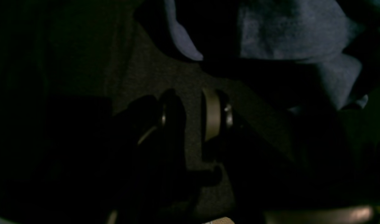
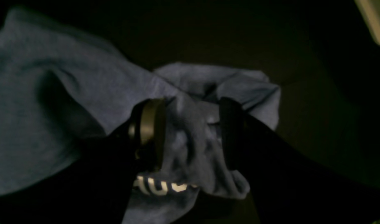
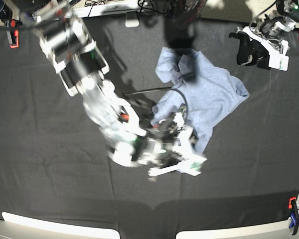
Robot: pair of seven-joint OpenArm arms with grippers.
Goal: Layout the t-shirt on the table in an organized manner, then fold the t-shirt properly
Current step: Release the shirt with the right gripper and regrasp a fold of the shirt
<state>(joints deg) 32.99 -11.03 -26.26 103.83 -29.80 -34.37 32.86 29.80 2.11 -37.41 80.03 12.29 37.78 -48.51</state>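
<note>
T-shirt (image 3: 209,94) lies crumpled in the upper centre-right of the base view on the black table (image 3: 50,189), not spread yet, sleeves and hem bunched, so layout stage is barely begun by my judgement. Right gripper (image 3: 177,130) sits at the shirt's lower-left edge in the middle of the frame; in the right wrist view its jaws straddle a gathered ridge of blue-grey cloth (image 2: 190,137) with white lettering (image 2: 160,187) showing just below, jaws wide apart with fabric between them, but I cannot tell whether they actually pinch it or only bracket it. Likely placed there to take an edge and drag it outward. Left gripper (image 3: 249,52) is parked in the upper right of the base view, off the shirt; left wrist view is very dark, fingers (image 1: 212,113) partly spread with only bare table cloth in the gap, shirt fabric above it, nothing held.
</note>
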